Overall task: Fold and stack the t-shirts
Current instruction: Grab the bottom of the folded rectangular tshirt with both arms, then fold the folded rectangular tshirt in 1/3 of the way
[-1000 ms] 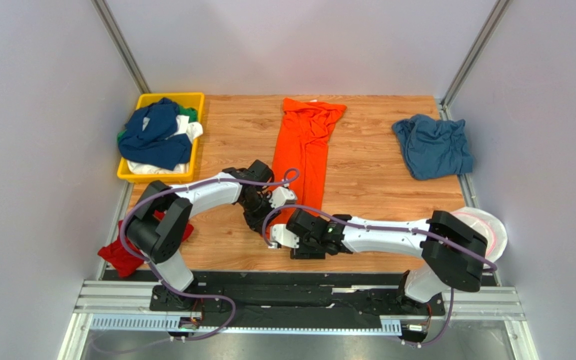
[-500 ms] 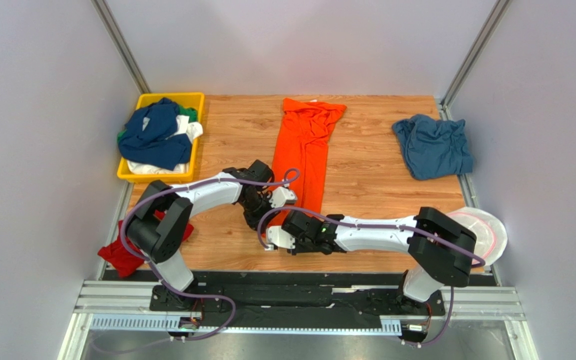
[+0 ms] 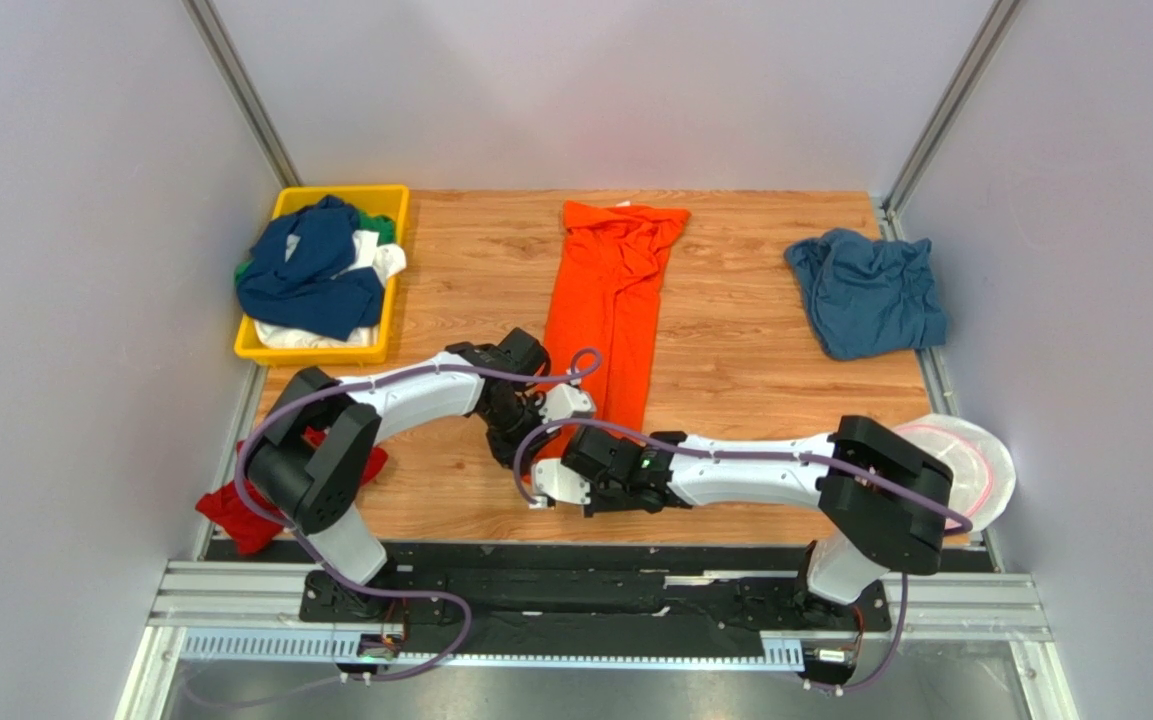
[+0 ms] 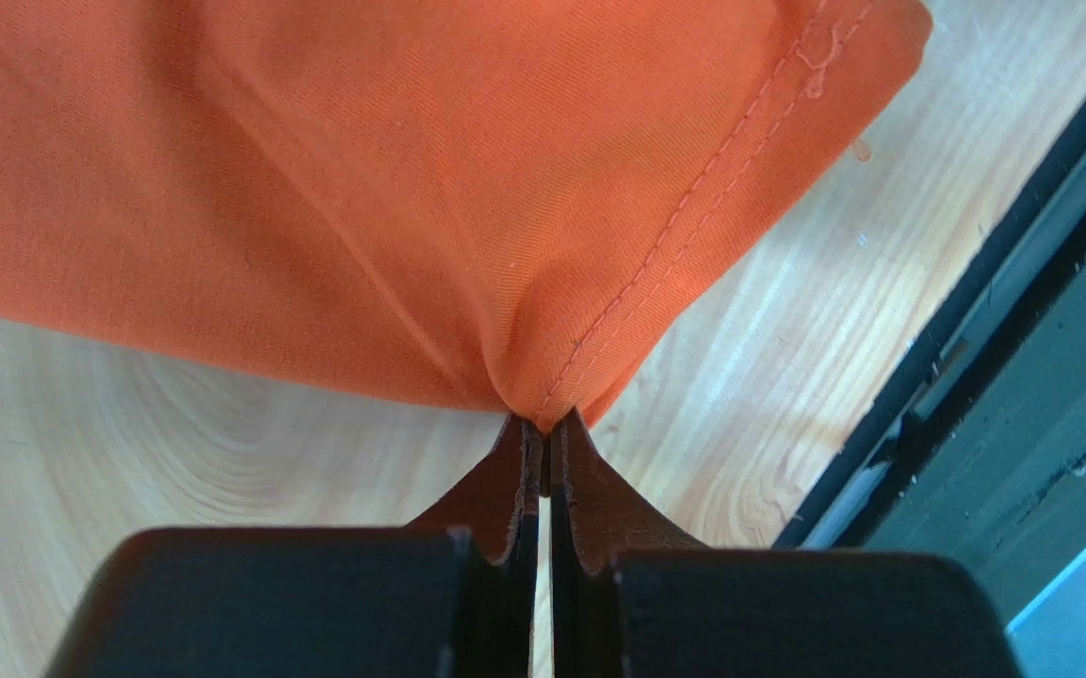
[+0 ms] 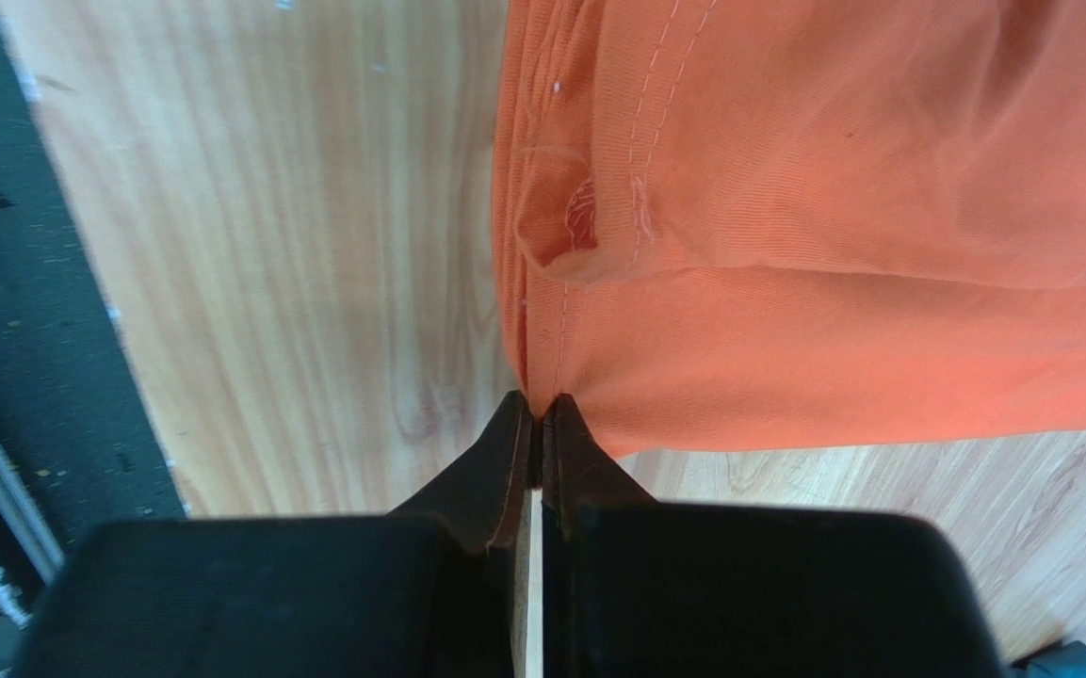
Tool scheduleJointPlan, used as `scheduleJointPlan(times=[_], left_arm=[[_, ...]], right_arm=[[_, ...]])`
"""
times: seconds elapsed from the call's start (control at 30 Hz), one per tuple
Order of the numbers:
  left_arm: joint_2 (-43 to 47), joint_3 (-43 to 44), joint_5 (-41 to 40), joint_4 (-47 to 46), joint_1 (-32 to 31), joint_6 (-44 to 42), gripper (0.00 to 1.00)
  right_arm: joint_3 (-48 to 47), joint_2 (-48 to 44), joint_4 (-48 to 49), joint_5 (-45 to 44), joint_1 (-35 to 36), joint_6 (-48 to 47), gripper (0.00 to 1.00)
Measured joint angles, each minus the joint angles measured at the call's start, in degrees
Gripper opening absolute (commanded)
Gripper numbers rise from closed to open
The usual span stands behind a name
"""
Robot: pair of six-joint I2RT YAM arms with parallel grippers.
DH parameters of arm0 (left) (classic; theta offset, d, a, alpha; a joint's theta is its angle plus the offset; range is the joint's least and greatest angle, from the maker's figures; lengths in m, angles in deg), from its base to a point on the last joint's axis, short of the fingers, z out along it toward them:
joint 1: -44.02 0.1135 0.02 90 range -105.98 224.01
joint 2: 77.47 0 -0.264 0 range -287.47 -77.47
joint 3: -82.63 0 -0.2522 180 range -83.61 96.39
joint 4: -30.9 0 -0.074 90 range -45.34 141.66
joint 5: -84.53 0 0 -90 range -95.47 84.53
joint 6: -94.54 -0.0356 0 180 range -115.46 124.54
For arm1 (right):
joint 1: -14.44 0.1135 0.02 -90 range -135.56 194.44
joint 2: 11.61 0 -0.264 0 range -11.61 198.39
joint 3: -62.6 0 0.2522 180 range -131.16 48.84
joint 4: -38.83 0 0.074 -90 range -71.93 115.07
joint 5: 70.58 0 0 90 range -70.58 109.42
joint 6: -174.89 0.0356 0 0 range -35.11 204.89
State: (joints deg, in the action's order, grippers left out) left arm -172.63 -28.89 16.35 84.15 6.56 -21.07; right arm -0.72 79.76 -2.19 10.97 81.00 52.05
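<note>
I see the counter (image 3: 748, 405) with the orange shirt (image 3: 612, 300) lying as a long narrow strip down its middle, its near end by the arms. The blue shirt (image 3: 868, 293) sits crumpled at the far right. A tray (image 3: 330, 194) at far left holds a navy shirt (image 3: 312, 270) heaped on others. A red shirt (image 3: 244, 513) lies at the near left edge. My left pincer (image 4: 546, 431) is clamped on the orange shirt's hem corner. My right pincer (image 5: 538, 413) is pinched tight on its folded edge.
</note>
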Motion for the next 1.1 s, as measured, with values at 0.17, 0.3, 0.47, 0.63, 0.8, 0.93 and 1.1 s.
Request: scheduleJointPlan(times=[0.17,0.3,0.47,0.63,0.8,0.93,1.1], left_arm=[[3.9,-1.4,-0.4,1.5,-0.5,-0.4,0.0],[9.1,-1.4,-0.8,2.1,-0.7,-0.5,0.0],[13.5,0.3,-1.4,3.1,-0.7,-0.5,0.0],[13.9,3.0,-2.9,3.1,-0.7,-0.5,0.0],[11.4,5.5,-4.2,3.1,-0.7,-0.5,0.0],[8.5,7.6,-5.2,2.9,-0.7,-0.7,0.0],[4.5,11.6,-5.4,2.8,0.3,-1.0,0.0]], right_arm=[[0.0,-2.8,-1.1,-0.2,2.1,0.3,0.0],[0.0,-6.9,-1.6,-1.4,2.4,0.4,0.0],[-0.8,-9.7,-2.2,-3.8,2.4,0.3,0.0],[-1.3,-10.9,-2.4,-6.6,2.0,-0.3,0.0],[-2.3,-11.0,-2.5,-7.8,-0.5,-1.3,0.0],[-3.4,-11.1,-2.5,-8.0,-4.1,-2.6,0.0],[-5.2,-11.1,-2.5,-7.4,-8.9,-4.4,0.0]])
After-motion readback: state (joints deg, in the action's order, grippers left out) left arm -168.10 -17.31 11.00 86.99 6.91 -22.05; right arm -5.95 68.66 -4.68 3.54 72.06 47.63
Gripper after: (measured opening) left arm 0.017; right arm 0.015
